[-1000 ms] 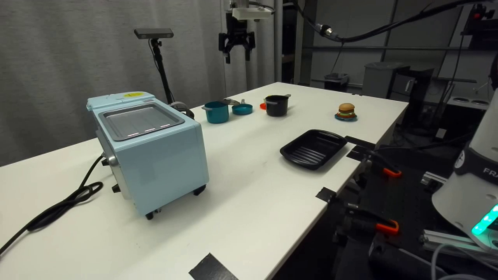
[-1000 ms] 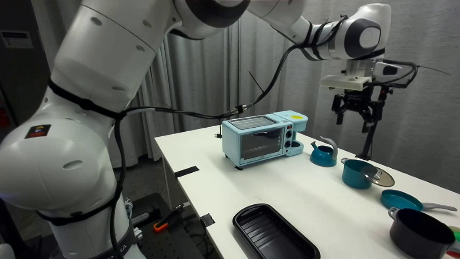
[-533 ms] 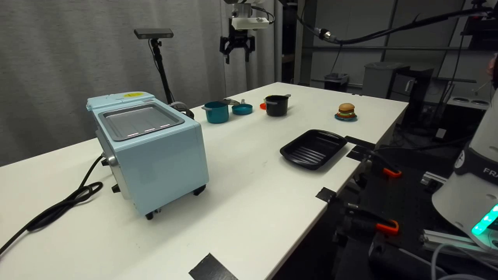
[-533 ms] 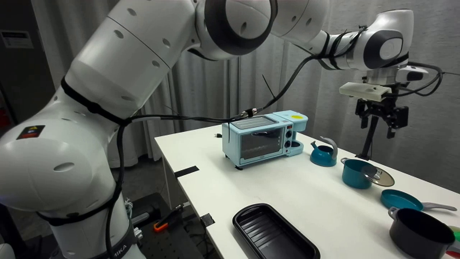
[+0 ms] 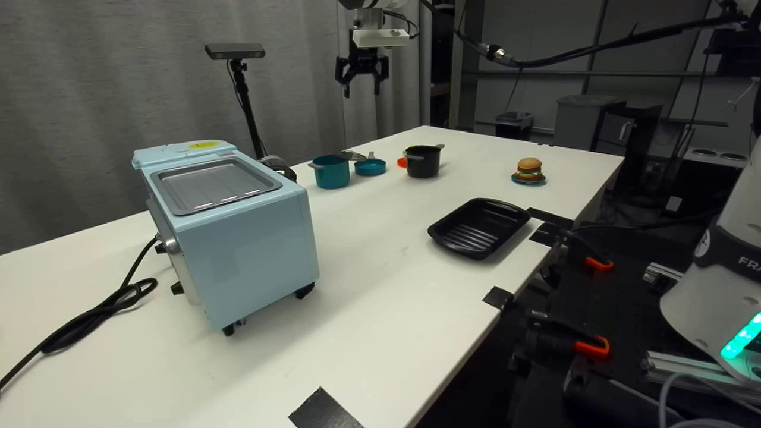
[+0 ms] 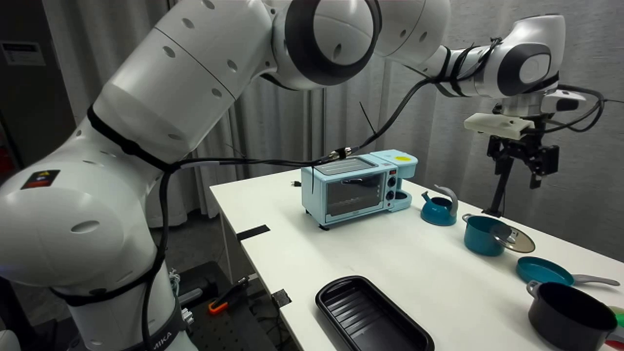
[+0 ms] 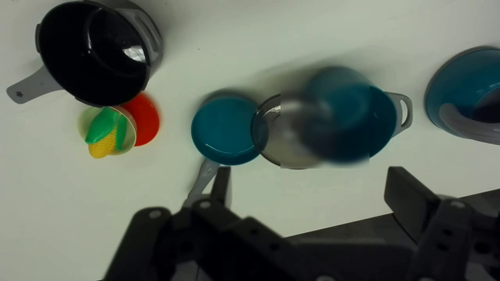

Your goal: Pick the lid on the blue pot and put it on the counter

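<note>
In an exterior view: gripper (image 5: 362,90), black, is hanging high above the white counter (image 5: 380,238), its jaws standing wide apart. Blue pot (image 5: 333,173), pan (image 5: 370,167) and dark pot (image 5: 423,163) are sitting lower than the gripper. Tray (image 5: 478,229) and toy burger (image 5: 528,169) are lying nearer the robot base (image 5: 704,306) than the gripper is; toaster oven (image 5: 255,249) is standing well apart from it.

In an exterior view: lid (image 6: 521,242) (clear glass, with a knob) is leaning at a tilt over the blue pot's rim, below the gripper and well apart from it. Kettle (image 6: 438,213) is sitting below the gripper, off to one side.

In the wrist view: both jaws are showing, a broad gap lying between them. Lid and blue pot are resting below the gripper, partly blurred. Toy corn (image 7: 103,146) is poking out of a pale cup (image 7: 83,124), off to the gripper's other side from the kettle.
</note>
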Robot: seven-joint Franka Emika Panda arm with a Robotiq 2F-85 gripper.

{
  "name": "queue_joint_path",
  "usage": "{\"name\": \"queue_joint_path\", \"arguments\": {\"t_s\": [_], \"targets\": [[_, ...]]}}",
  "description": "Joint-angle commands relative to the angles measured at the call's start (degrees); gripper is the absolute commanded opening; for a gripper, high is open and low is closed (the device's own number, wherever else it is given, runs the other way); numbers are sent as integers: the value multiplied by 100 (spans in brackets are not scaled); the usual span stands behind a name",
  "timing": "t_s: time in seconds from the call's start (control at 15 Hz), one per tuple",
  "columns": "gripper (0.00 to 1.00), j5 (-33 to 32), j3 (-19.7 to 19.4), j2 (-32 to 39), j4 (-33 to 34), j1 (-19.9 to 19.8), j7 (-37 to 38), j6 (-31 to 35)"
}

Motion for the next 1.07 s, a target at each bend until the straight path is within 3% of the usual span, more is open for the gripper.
{"name": "queue_joint_path", "arguments": {"t_s": [0.0,0.27,0.73,0.8,0.87,0.93,1.0], "targets": [[100,-63,41,226,235,-41,-322,49],[100,-26,94,533,449,-116,-884,-17],[100,32,234,1112,1528,-477,-1948,-712],[100,14,209,1390,1941,-479,-2090,-1034],[100,-28,169,1433,1931,-402,-2009,-1291],[100,-19,98,969,1201,-367,-1868,-799],[100,-19,100,1062,1316,-362,-1886,-969]]}}
